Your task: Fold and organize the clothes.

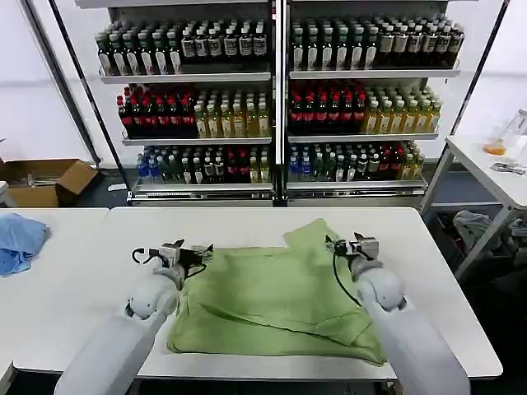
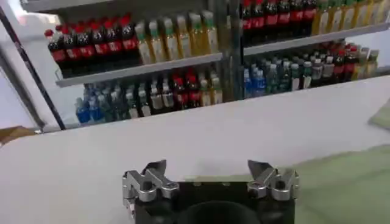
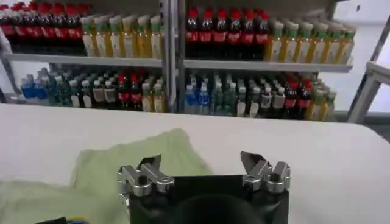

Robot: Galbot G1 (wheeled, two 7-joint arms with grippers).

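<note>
The light green shirt [image 1: 272, 300] lies partly folded on the white table [image 1: 222, 226], one sleeve pointing toward the far edge. My left gripper [image 1: 194, 253] hovers at the shirt's left edge, open and holding nothing; in the left wrist view the left gripper [image 2: 208, 168] has bare table between its fingers and the shirt [image 2: 347, 182] off to one side. My right gripper [image 1: 344, 245] stands open at the shirt's far right corner. In the right wrist view the right gripper [image 3: 201, 162] is above the table, the shirt [image 3: 103, 176] beside one finger.
A light blue cloth [image 1: 18, 243] lies on the adjoining table at the left. Shelves of bottles [image 1: 272, 99] stand behind the table. A cardboard box [image 1: 45, 181] sits on the floor at the left, and another white table [image 1: 494, 169] stands at the right.
</note>
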